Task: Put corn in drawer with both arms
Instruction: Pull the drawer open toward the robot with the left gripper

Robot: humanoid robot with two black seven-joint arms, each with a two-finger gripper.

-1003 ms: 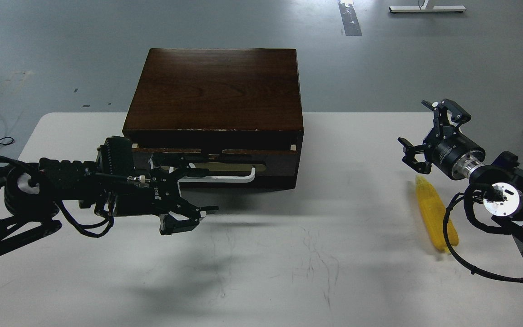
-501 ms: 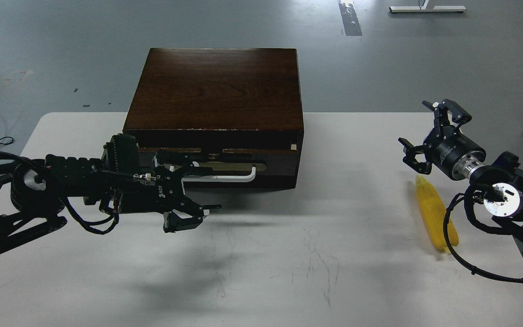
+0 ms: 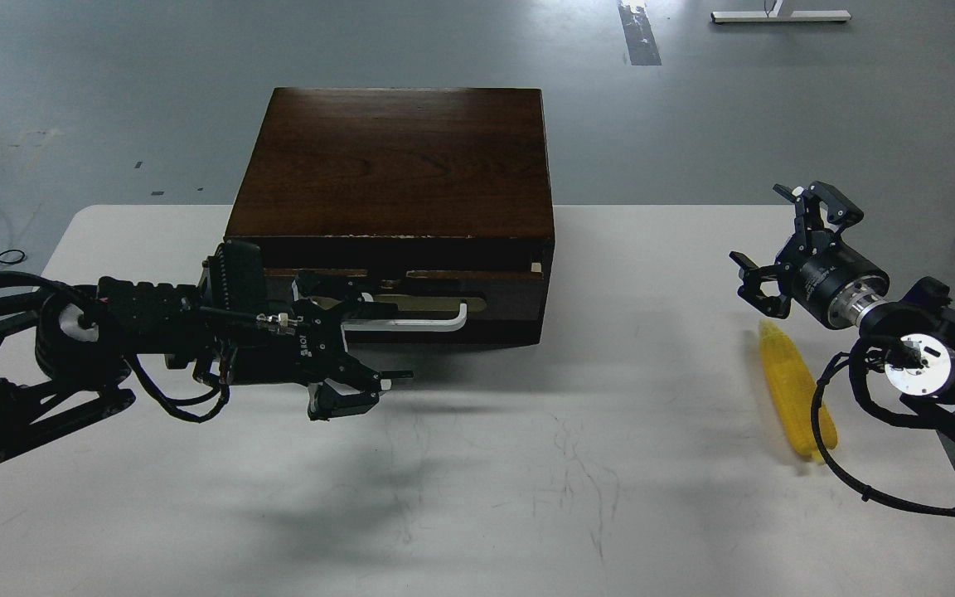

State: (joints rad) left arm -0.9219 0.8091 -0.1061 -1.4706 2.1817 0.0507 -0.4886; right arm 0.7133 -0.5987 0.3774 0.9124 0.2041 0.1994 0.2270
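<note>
The dark brown cabinet (image 3: 395, 157) stands at the back middle of the white table. Its drawer (image 3: 511, 298) is almost shut, with a thin pale strip showing at its top right corner. The white bar handle (image 3: 419, 322) runs across the drawer front. My left gripper (image 3: 374, 344) is open, its upper finger over the handle's left end and its lower finger in front of the drawer, above the table. The yellow corn (image 3: 788, 385) lies on the table at the right. My right gripper (image 3: 780, 240) is open and empty, just behind the corn's far end.
The table's right edge (image 3: 954, 489) lies close to the corn. A black cable (image 3: 817, 414) from my right arm loops over the corn's near end. The grey floor lies behind the table.
My left arm has moved right and a little toward the cabinet, bringing its open gripper further along the handle. The right arm and the corn have barely moved.
</note>
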